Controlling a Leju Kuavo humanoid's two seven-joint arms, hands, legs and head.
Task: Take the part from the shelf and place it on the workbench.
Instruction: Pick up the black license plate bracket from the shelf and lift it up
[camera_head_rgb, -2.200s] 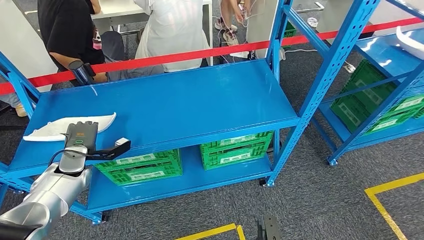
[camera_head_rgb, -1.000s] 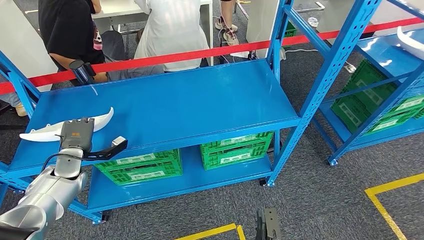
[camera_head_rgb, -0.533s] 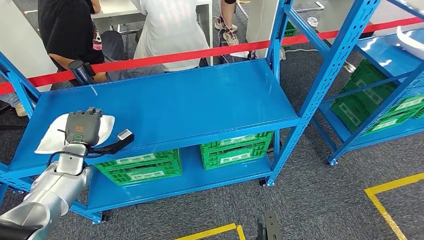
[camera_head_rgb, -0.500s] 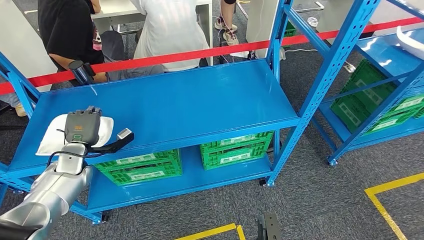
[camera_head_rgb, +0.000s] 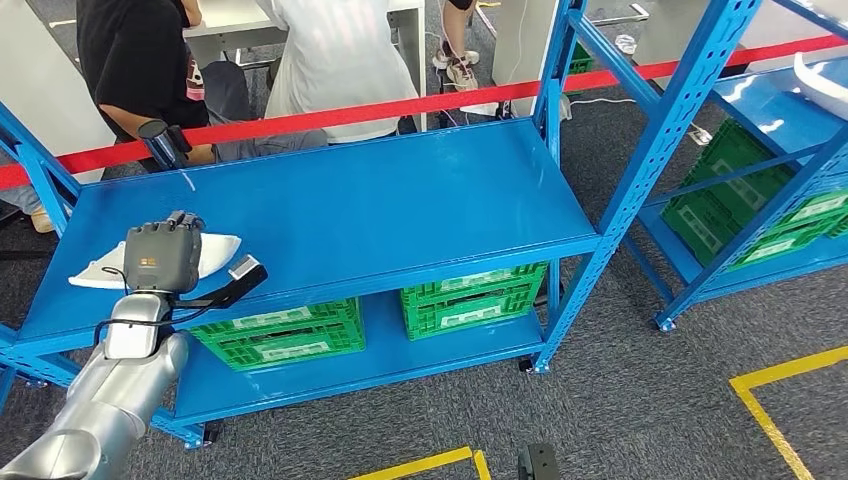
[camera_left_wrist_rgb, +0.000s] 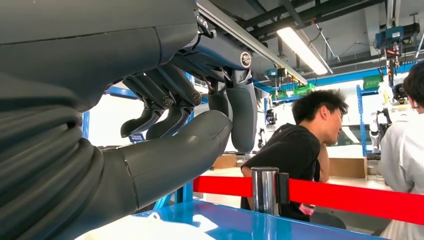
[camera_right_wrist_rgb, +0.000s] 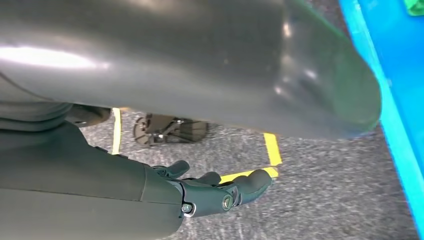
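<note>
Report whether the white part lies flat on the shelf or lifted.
Flat: the white part rests on the blue shelf, left hand above it.

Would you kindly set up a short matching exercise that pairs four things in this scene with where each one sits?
Things:
1. white part
2. green crates
3. red barrier tape
4. left robot hand

Places:
A. lower shelf of the blue rack
B. stretched behind the rack, in front of the seated people
C. over the white part at the shelf's left end
D. top shelf, left end

Pairs: 1-D, 2-A, 3-B, 4-C
</note>
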